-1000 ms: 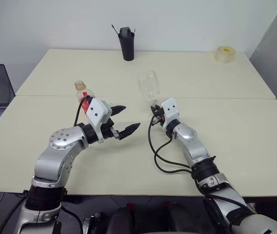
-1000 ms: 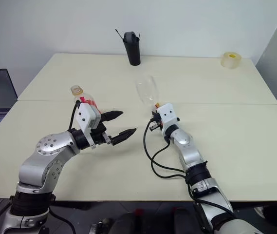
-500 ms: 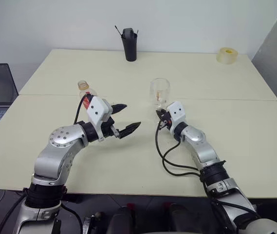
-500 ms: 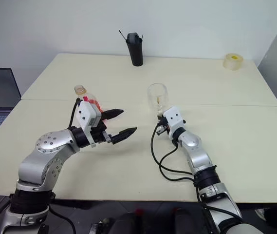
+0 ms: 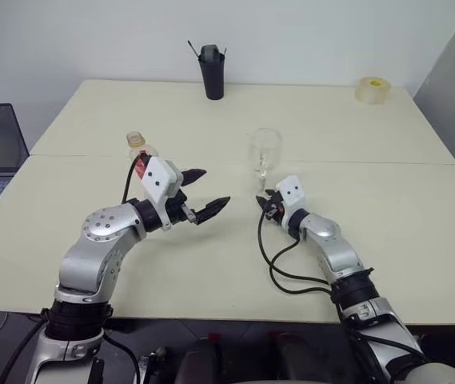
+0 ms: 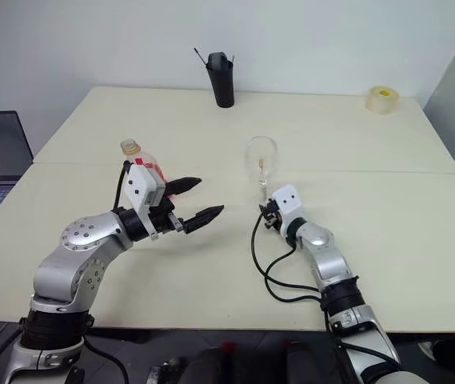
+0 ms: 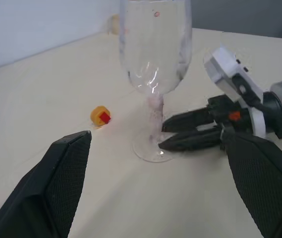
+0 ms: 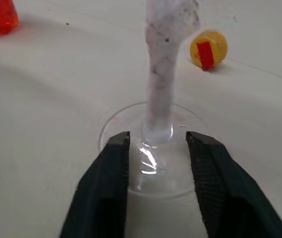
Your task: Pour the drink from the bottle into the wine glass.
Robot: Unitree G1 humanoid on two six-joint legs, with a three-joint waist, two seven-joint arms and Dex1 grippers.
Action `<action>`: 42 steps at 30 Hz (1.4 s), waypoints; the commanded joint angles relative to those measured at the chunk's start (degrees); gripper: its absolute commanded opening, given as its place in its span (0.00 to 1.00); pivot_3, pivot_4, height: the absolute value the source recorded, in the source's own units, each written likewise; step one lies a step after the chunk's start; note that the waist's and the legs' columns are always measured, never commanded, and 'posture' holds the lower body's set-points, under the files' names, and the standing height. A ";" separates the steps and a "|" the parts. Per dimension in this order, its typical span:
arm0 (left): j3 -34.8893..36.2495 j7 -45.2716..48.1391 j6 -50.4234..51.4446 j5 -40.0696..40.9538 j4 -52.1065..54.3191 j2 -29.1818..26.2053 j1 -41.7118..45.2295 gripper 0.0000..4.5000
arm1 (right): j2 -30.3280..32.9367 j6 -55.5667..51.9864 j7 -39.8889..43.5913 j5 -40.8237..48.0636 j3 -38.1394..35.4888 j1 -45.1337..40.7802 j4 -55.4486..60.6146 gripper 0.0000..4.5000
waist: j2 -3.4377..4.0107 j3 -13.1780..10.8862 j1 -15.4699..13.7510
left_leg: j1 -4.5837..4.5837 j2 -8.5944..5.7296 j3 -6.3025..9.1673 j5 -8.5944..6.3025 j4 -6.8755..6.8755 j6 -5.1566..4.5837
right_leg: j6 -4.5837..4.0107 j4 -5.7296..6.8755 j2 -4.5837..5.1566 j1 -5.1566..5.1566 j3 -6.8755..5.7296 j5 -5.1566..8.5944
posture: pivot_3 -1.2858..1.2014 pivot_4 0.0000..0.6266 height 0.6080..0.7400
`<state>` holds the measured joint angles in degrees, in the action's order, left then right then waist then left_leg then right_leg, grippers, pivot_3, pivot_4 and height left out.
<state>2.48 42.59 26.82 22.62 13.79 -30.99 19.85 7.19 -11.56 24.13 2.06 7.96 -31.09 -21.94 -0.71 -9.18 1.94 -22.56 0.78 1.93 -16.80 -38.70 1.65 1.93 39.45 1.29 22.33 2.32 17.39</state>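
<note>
Upright on the cream table [image 5: 387, 200], clear stemmed wine glass [image 5: 264, 156], right gripper [image 8: 156, 171] fingers parted either side of its stem base, not pinching, left gripper [image 5: 201, 194] spread wide beside uncapped red-drink bottle [image 5: 137, 149]

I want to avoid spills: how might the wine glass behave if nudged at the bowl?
The wine glass stands upright on a thin stem over a small round foot, with a wide bowl on top, so a push up high would probably tip it. It looks like clear, thin glass, likely fragile. It seems empty, so probably light and easily shifted.
</note>
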 commanded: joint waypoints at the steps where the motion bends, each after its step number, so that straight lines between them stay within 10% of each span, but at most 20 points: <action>1: 1.42 -0.50 -1.66 0.55 0.43 0.46 0.36 1.00 | 0.47 -1.49 0.72 0.80 -0.68 -0.26 3.54 0.69 | 0.00 0.00 0.00 | 0.00 0.00 0.01 0.00 0.00 0.00 | 0.00 0.01 0.00 0.01 0.00 0.00 | 0.52 0.24 1.00; 5: 1.59 -0.74 -2.47 0.28 -0.24 0.50 0.32 1.00 | 2.20 -5.23 2.92 1.51 0.06 2.17 10.43 1.00 | 0.00 0.00 -0.04 | -0.06 0.00 0.05 0.00 0.00 0.00 | 0.00 -0.03 0.00 0.01 0.00 0.00 | 0.52 0.24 1.00; 16: 9.17 -13.42 -3.42 -1.59 3.16 3.87 -5.57 1.00 | 23.59 -31.51 16.36 14.34 -7.60 4.67 44.95 1.00 | 0.02 -0.04 -0.20 | -0.20 -0.02 0.29 -0.03 -0.02 -0.05 | 0.00 -0.17 0.03 0.00 -0.16 0.00 | 0.52 0.24 1.00; 23: 13.45 -27.30 -8.14 -7.91 3.05 10.02 -11.80 1.00 | 36.32 -52.24 22.22 33.42 -19.15 -11.01 50.50 1.00 | 0.03 -0.07 -0.24 | -0.23 -0.01 0.41 -0.04 0.02 -0.07 | -0.01 -0.32 0.13 -0.05 -0.23 -0.01 | 0.52 0.24 1.00; 42: 11.81 -37.07 -10.17 -14.33 -7.03 14.50 -5.68 1.00 | 32.11 -54.72 18.83 39.12 -9.25 -24.58 46.97 1.00 | -0.02 -0.06 -0.47 | -0.36 -0.10 0.45 -0.03 -0.02 -0.07 | 0.00 -0.38 0.31 -0.05 -0.38 -0.02 | 0.52 0.24 1.00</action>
<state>14.03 5.72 17.47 8.80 7.07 -16.08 12.65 39.25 -67.77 43.34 40.76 -0.69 -54.89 24.42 -0.72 -9.24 1.47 -22.92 0.67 2.38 -16.83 -38.72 1.58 1.93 39.06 1.60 22.28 1.94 17.38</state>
